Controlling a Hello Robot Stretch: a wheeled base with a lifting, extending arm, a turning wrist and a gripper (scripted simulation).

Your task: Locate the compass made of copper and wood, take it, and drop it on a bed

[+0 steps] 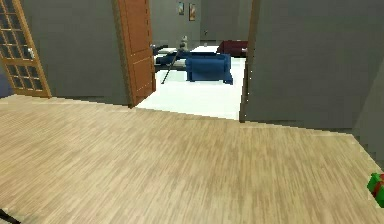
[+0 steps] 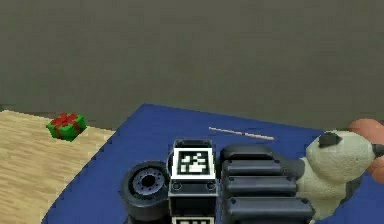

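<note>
In the arm side view the arm's end sits low in the picture, with a white marker square on top. Left of that square is the gripper's dark round body. Its far end cannot be made out against the blue surface behind it, so I cannot tell whether it holds anything. That surface is a flat blue spread that looks like a bed cover. On it lie a thin pale stick and a white and black plush toy.
A green gift box with a red ribbon stands on the wood floor beside the blue spread and appears again as a gift box. Ahead, a doorway beside an open wooden door leads to a blue armchair. A glass-paned door stands left.
</note>
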